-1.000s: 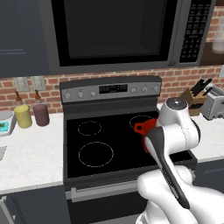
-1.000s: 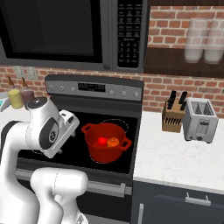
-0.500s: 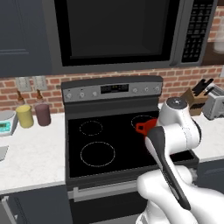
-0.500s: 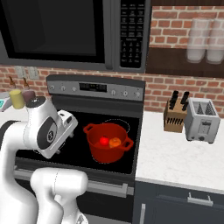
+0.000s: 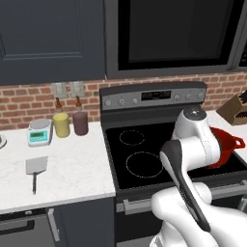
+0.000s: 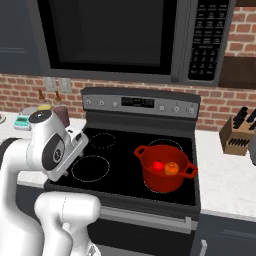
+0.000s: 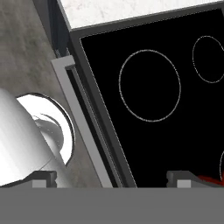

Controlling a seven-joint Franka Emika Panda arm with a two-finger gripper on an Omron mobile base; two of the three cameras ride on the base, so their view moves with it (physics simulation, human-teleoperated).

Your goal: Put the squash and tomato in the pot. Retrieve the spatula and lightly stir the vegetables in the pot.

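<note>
The pot, round and glossy red with two small loop handles, stands on the front right burner of the stove. Inside it lie the tomato, small and bright red, and the squash, round and orange, just beside each other. In the left base view the arm covers most of the pot, leaving a handle and part of the wall. The spatula, flat grey square blade and thin dark handle, lies on the white speckled bench left of the stove, near the bench's front edge, well apart from the pot. The pincer is released, its two dark tips wide apart and empty over the stove's front edge; a sliver of red shows at the right tip. The cooktop is smooth black glass with thin white burner rings. Behind the bench's back edge runs a red brick wall, with a small scale and two jars against it. A dark microwave hangs above, and a knife block is cut off at the right.
</note>
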